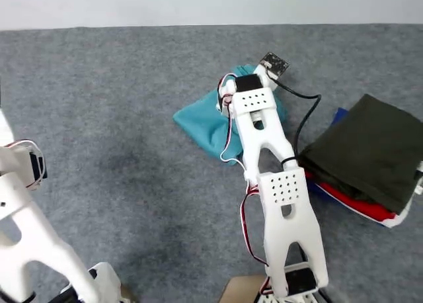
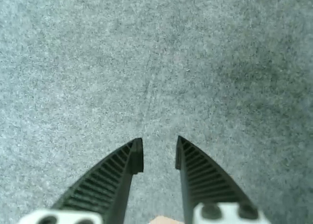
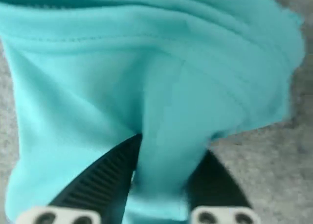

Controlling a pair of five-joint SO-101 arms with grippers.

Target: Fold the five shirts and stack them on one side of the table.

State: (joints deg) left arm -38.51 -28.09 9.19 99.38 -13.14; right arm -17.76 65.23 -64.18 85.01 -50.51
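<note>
Grey felt (image 1: pixel 119 118) covers the whole table, with a pale wall (image 1: pixel 198 5) behind its far edge. The teal shirt (image 1: pixel 201 121) lies crumpled and unfolded, right of the middle and towards the far side. The right arm (image 1: pixel 264 151) stretches out over it, a black cable (image 1: pixel 305 121) looping beside the wrist. The right gripper (image 3: pixel 173 148) is down in the cloth. A fold of teal fabric sits between its black fingers (image 3: pixel 115 172), which appear clamped on it, though the view is too close to be certain. At the right edge of the table sits a folded stack: a dark olive shirt (image 1: pixel 370 147) on top, a red shirt (image 1: pixel 350 200) under it, and a blue shirt (image 1: pixel 339 114) showing at the far corner. The left arm (image 1: pixel 26 230) stands at the near left, well apart from all the clothing. The left gripper (image 2: pixel 159 141) hangs over bare felt with its fingers apart, holding nothing.
</note>
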